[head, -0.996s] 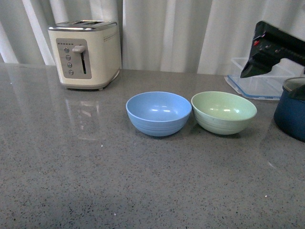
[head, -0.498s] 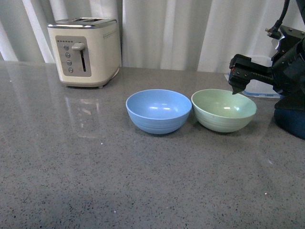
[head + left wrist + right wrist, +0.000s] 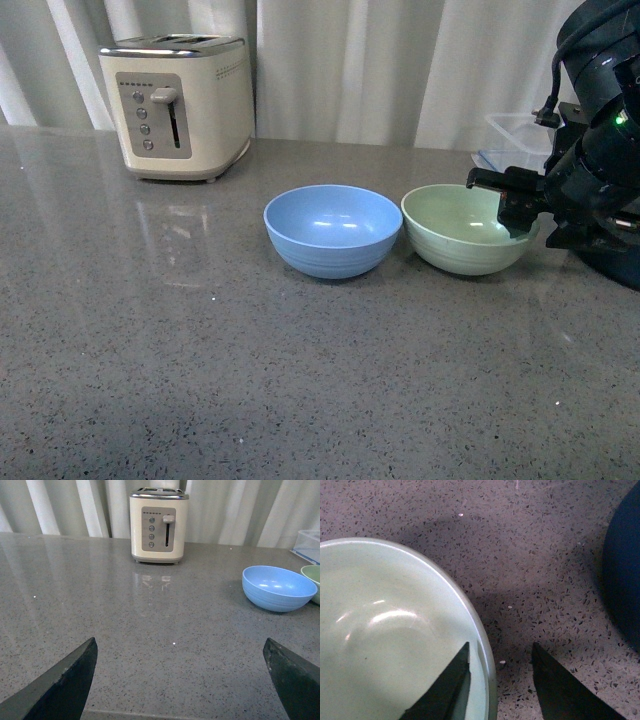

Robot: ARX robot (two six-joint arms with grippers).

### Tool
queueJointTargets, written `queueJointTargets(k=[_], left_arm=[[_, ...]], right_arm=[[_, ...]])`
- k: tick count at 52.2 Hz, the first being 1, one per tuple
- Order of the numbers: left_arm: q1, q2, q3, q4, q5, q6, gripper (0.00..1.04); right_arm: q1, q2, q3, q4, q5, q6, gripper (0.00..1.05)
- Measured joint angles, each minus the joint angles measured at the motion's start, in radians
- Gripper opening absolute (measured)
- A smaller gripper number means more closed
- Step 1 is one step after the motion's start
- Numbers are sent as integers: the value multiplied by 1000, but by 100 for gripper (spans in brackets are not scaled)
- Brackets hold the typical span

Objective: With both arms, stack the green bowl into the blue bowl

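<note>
While right pincer [image 3: 500,652] straddles green bowl [image 3: 455,228] rim, jaws apart

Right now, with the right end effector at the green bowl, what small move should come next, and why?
Probably close the right end effector on the rim of the green bowl. The wrist view shows its open fingers straddling that rim, one inside and one outside above the countertop, so a pinch looks set before lifting toward the blue bowl.

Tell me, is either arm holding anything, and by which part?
Nothing yet. The right gripper straddles the rim of the green bowl, jaws open; the left gripper is open, empty.
</note>
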Motion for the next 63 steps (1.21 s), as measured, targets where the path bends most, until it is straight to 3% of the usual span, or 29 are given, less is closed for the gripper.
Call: queueJointTargets(k=[4, 11, 33, 41, 52, 63], left_arm=[[0, 0, 0, 0, 0, 0, 98], [0, 0, 0, 0, 0, 0, 98], [0, 0, 0, 0, 0, 0, 98], [0, 0, 0, 0, 0, 0, 98], [0, 0, 0, 0, 0, 0, 98], [0, 0, 0, 0, 0, 0, 98]], right_arm=[[-2, 3, 3, -1, 8, 0, 17], [-9, 0, 6, -2, 16, -3, 2], [3, -158, 36, -8, -13, -14, 1], [74, -215, 72, -7, -40, -15, 1], [252, -200, 87, 0, -16, -48, 1], [305, -127, 112, -14, 8, -52, 1]])
